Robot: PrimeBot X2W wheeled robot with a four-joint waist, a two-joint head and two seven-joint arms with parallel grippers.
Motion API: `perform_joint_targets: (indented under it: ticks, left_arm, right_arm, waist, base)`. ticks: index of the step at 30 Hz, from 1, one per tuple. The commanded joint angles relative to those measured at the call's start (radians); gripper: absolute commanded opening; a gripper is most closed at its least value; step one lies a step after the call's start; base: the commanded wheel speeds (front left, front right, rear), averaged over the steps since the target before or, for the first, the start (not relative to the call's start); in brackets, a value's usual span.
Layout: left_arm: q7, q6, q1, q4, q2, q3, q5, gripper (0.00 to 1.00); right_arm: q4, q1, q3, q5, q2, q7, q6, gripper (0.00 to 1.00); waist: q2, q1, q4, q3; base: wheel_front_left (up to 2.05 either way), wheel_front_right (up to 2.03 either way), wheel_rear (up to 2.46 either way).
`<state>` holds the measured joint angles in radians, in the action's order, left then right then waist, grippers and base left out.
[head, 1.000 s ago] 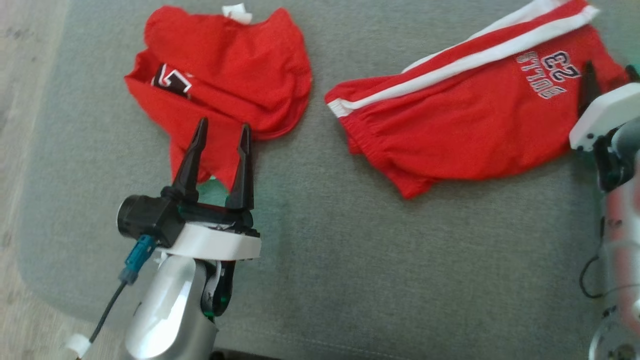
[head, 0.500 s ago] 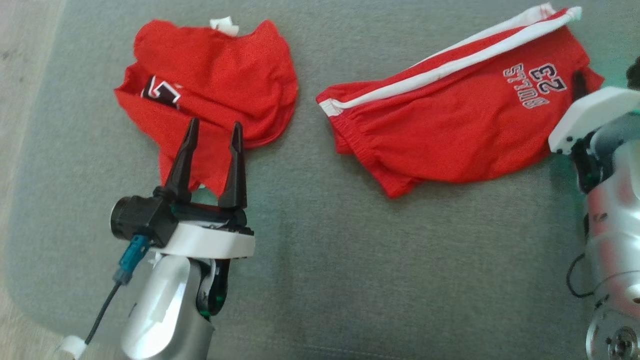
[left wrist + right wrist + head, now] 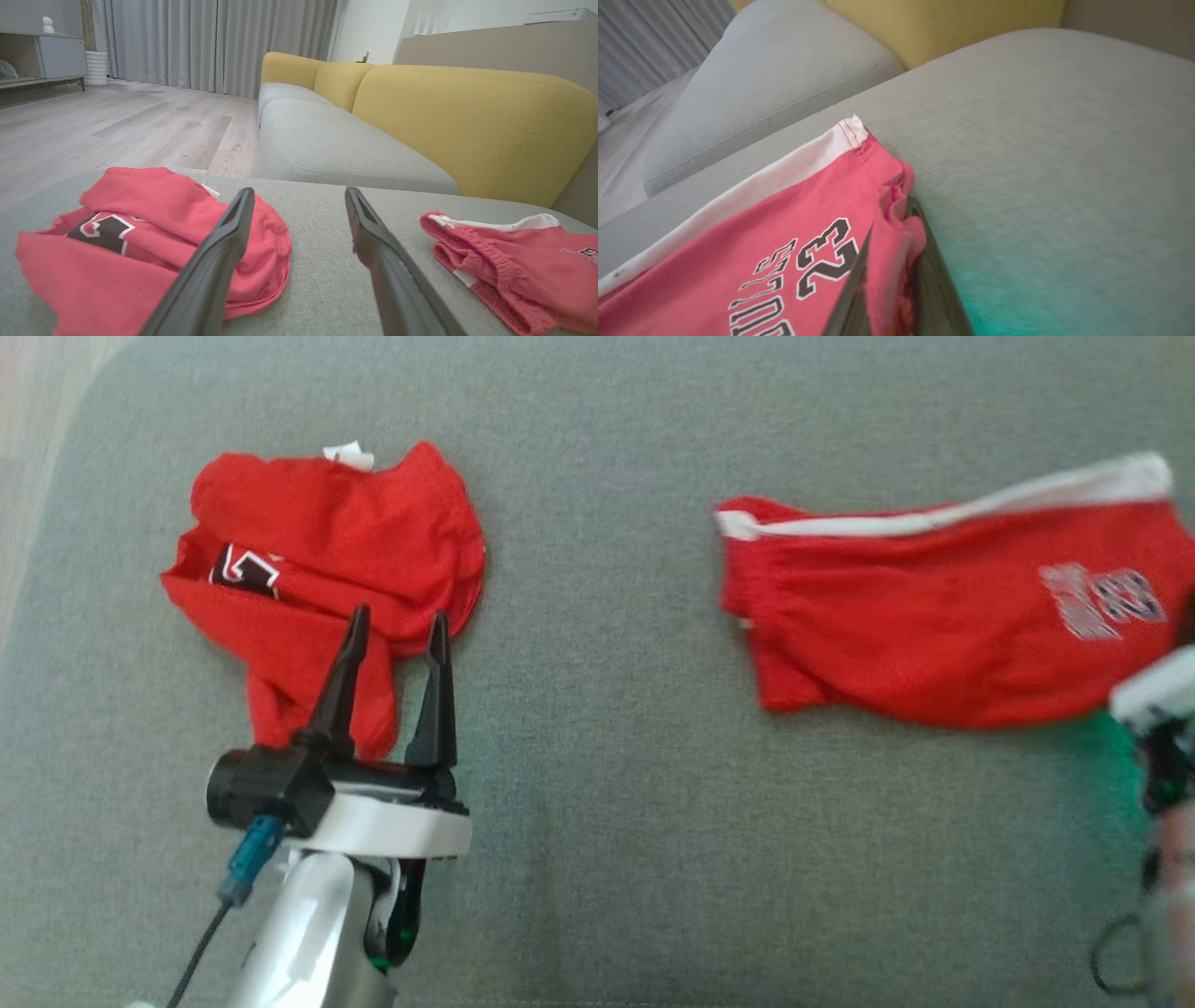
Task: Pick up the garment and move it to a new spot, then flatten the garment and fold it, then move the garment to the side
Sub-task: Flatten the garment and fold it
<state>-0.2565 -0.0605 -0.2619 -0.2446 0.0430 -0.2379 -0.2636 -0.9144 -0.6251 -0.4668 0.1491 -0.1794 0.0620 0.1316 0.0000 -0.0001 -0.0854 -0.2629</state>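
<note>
The right gripper (image 3: 896, 217) had its fingers closed tight on the red shorts (image 3: 934, 635), with a fold of the leg hem bunched between the two dark fingers. The pinched cloth sat just past the printed "23" (image 3: 826, 254) and below the end of the white stripe (image 3: 794, 163). The shorts lay stretched across the grey cushion (image 3: 597, 859), well apart from the crumpled red jersey (image 3: 327, 541) and on its right as the head camera looked. Their elastic waistband pointed toward the jersey and the held hem lay at the far end from it. The head view was blurred there, so how much of the shorts had left the cushion could not be told.

The left gripper (image 3: 399, 614) had its fingers spread wide and held nothing. It was on the near side of the jersey. In the head view its fingertips overlapped the jersey's near edge, though contact with the cloth could not be made out. Beyond the jersey, in the left wrist view, a yellow-backed sofa (image 3: 467, 121) with grey seats stood against the cushion's far edge.
</note>
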Motion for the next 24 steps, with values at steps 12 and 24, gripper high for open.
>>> perform_joint_targets:
  ticks: [12, 24]
  left_arm:
    - [-0.005, 0.001, 0.045, 0.027, 0.007, 0.04, 0.02, 1.0]
    - [-0.005, 0.0, 0.079, -0.015, 0.007, 0.03, 0.028, 1.0]
  right_arm:
    - [0.234, 0.145, -0.055, 0.077, 0.017, -0.025, -0.001, 0.0]
    - [0.404, 0.176, 0.223, 0.188, 0.107, -0.082, -0.001, 0.0]
  waist:
    - [0.0, 0.0001, 0.008, 0.041]
    - [0.0, 0.0001, -0.033, 0.145]
  base:
    - [0.0, 0.0, 0.0]
    - [0.0, 0.0, 0.0]
